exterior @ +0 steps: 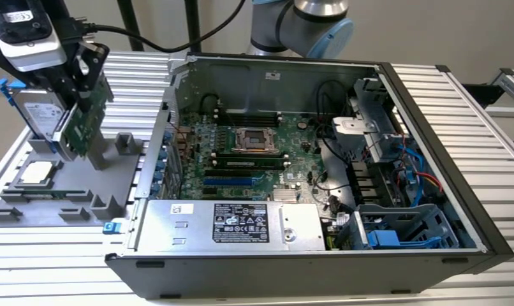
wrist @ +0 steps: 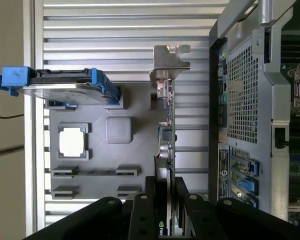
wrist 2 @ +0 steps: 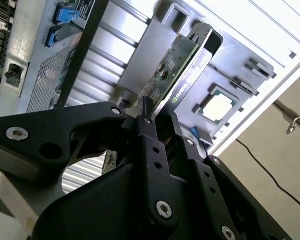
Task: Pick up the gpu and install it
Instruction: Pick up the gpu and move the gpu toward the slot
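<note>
The gpu (exterior: 81,127) stands on its edge over the grey tray (exterior: 10,211), next to the hard drive (exterior: 38,118). It is outside the open computer case (exterior: 282,280). The black gripper (wrist: 165,192) squeezes the card's edge tight.

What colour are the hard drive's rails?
Blue; the hard drive's rails show best in the first wrist view.

The exterior view looks down slantwise over the open computer case (exterior: 266,280). Both wrist views peer closely past the gripper (wrist: 167,182) onto the grey parts tray (wrist: 137,145).
</note>
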`<state>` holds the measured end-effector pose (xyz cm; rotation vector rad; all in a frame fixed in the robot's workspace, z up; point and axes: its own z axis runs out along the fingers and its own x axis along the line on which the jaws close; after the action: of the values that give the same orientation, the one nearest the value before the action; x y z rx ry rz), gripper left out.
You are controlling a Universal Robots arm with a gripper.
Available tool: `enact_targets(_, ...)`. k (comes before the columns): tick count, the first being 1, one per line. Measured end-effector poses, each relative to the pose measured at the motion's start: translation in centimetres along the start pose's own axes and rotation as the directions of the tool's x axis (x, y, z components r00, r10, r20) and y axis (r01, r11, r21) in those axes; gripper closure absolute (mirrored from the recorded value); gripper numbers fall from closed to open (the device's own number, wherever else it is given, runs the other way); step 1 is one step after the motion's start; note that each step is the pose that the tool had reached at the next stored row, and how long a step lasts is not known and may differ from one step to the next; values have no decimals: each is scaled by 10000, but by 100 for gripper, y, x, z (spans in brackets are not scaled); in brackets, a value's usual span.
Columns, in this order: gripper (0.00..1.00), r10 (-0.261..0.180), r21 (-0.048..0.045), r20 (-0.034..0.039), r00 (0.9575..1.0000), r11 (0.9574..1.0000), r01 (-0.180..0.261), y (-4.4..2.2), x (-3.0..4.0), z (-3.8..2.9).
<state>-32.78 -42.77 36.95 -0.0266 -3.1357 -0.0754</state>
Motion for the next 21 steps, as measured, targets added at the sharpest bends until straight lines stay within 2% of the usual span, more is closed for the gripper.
enact_targets(13,100,0,2,0,10000,10000,0,1,0,-11)
enact_targets(21,100,0,0,2,10000,10000,0,5,0,-93)
